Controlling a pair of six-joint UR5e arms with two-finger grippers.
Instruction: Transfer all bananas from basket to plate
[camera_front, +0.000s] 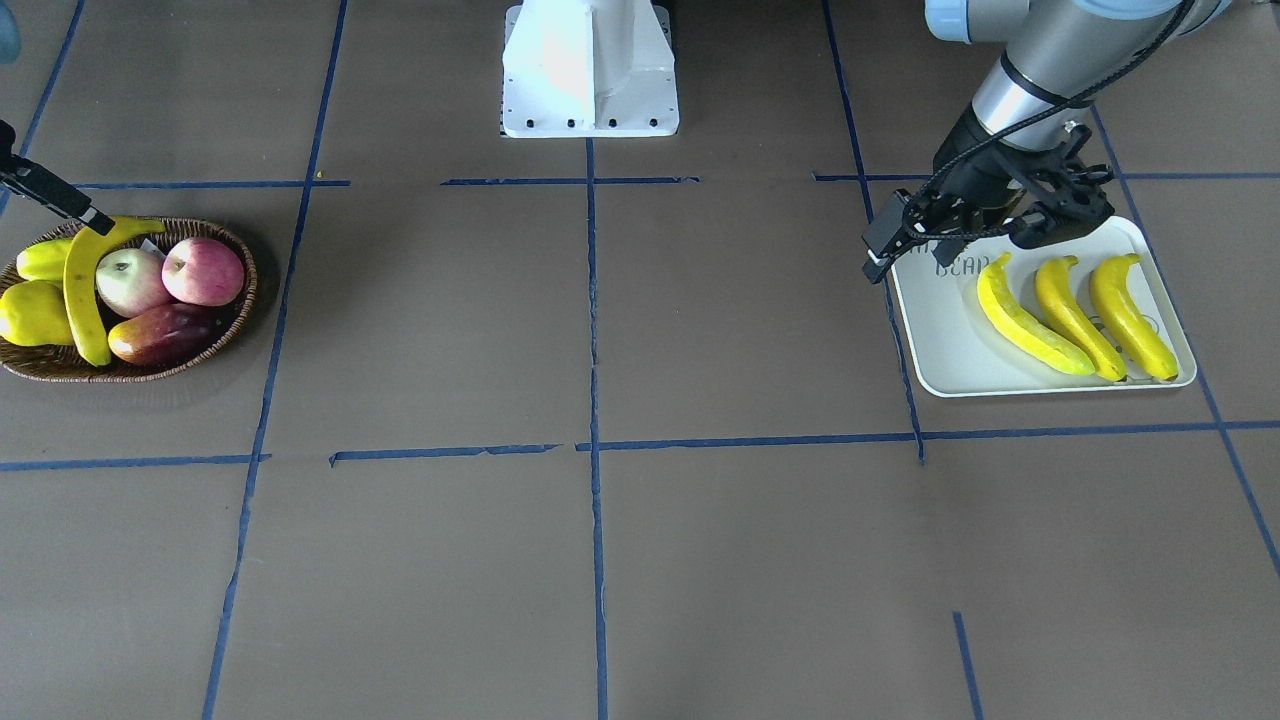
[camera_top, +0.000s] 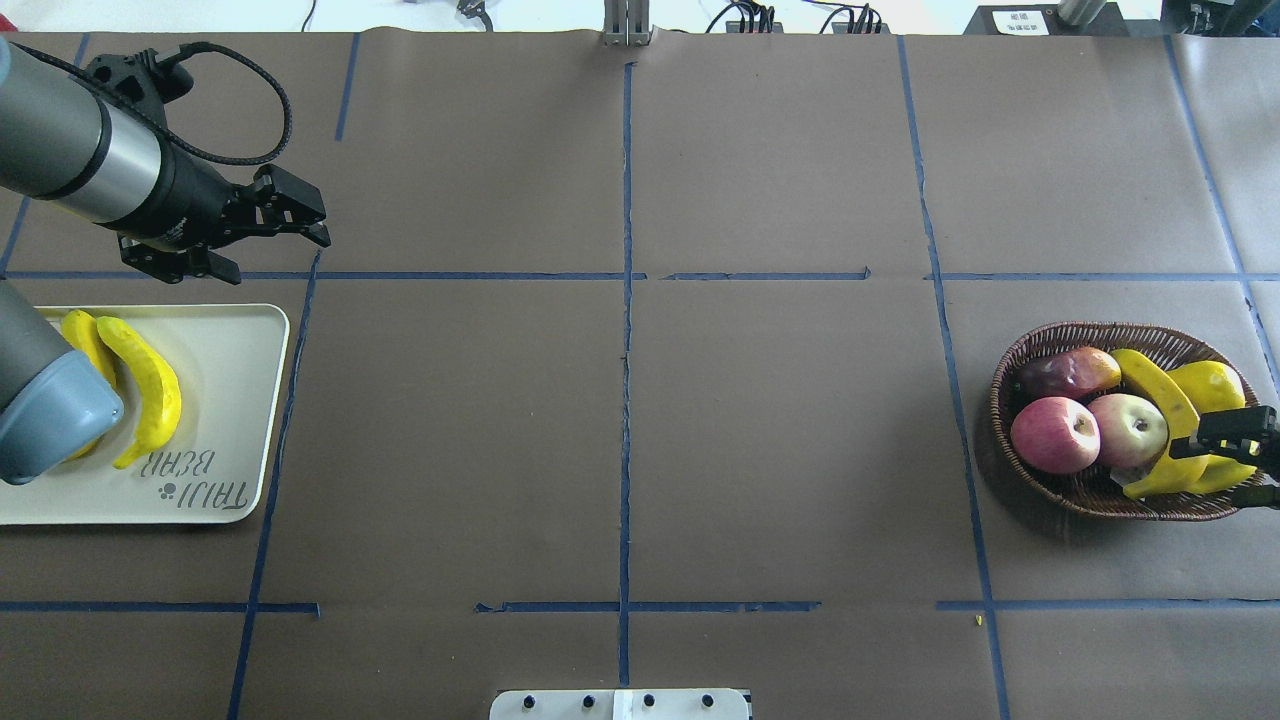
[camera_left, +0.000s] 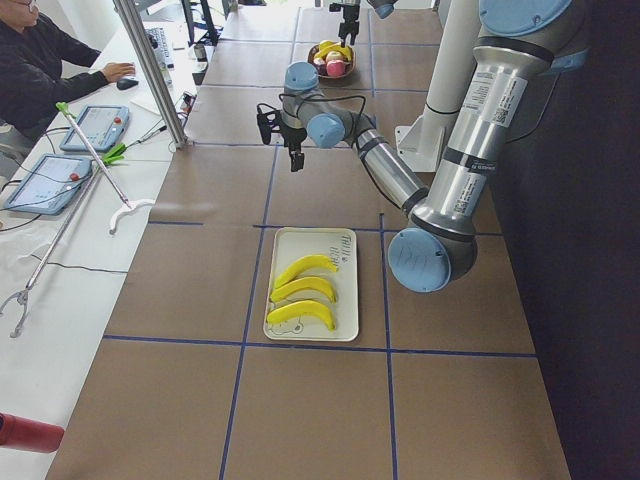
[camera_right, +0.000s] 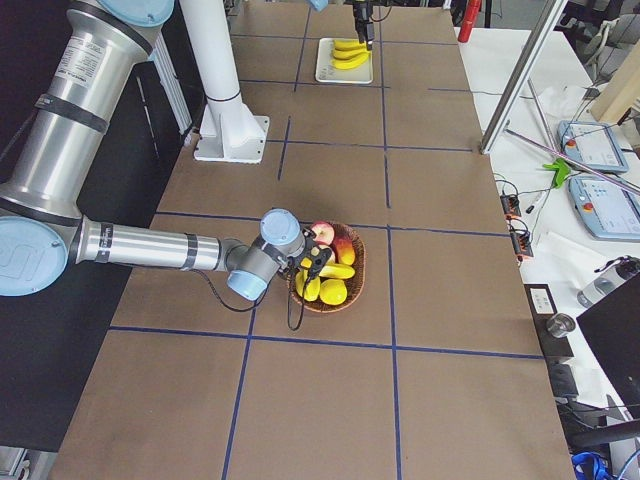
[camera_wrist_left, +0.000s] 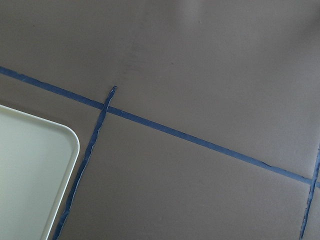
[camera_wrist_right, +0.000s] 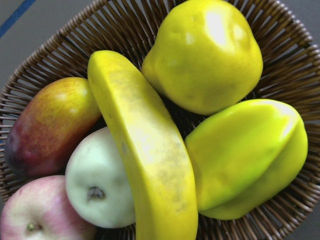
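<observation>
Banana no. 4 (camera_front: 85, 290), the last one, lies across the apples (camera_front: 203, 270) in the basket (camera_front: 248, 285) w/ the right gripper (camera_top: 1240, 460) at its end, jaws open, needing a firm grab & lift next; 3 bananas (camera_front: 1070, 315) sit on the plate (camera_front: 940, 340) far from the basket, left gripper (camera_top: 305, 218) there too, jaws apart.

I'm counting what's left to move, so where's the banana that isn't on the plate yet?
The banana lies in the basket near the overhead view's right edge, resting over the pale apple, beside the yellow pear-shaped fruit.
</observation>
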